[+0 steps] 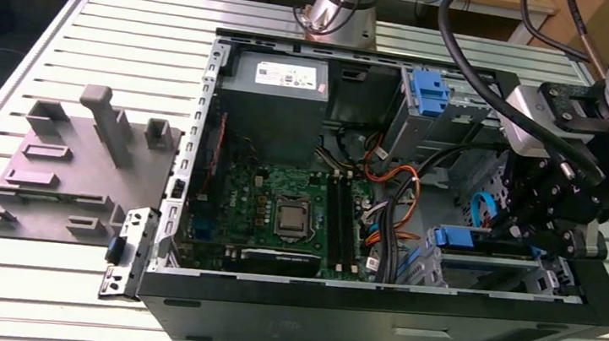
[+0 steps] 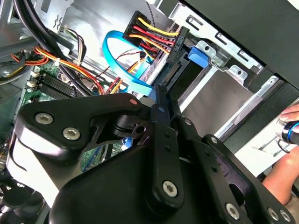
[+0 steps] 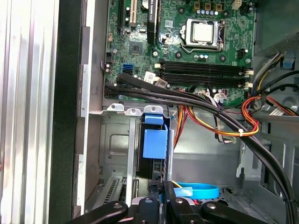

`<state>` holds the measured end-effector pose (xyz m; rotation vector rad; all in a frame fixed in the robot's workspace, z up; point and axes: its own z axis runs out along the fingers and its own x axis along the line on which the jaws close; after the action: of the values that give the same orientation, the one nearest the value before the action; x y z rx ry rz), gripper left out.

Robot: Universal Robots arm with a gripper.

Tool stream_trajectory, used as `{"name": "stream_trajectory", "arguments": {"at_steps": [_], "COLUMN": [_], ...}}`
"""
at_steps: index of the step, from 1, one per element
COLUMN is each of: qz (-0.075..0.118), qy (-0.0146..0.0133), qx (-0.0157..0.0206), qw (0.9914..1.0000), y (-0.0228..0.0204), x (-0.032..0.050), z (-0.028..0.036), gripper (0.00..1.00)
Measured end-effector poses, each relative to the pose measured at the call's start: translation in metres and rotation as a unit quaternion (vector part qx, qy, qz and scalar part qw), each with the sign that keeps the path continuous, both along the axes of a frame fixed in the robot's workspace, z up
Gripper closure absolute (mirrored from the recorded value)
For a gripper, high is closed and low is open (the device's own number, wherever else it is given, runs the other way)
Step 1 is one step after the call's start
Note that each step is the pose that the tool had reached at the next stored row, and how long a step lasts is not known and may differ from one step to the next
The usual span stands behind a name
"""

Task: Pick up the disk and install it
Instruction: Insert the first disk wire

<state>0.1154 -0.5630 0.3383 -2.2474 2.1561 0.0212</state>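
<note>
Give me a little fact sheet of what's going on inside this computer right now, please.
Setting: open computer case lying on a slatted table
Gripper: inside the case at the drive bay, on the exterior view's right
Disk: standing on edge in the bay slot, blue rail end showing
Grip: fingers closed together at the disk's end
Nearby: motherboard, grey power supply, blue cable

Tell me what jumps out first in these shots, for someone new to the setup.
The open computer case lies on the slatted metal table, its green motherboard exposed. At the exterior view's right, the black gripper reaches into the case's drive bay, where the disk sits with its blue rail end showing between the bay walls. A bright blue cable loops beside it, next to red and yellow power wires.
</note>
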Motion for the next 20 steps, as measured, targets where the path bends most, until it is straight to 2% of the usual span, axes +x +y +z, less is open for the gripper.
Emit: {"name": "stream_trajectory", "arguments": {"at_steps": [11,20], "qz": [0.0,0.0], "qy": [0.0,0.0], "qx": [0.0,-0.0001], "qw": [1.0,1.0], "y": [0.0,0.0], "x": [0.0,0.0], "z": [-0.0016,-0.0052], "gripper": [0.84,0.84]}}
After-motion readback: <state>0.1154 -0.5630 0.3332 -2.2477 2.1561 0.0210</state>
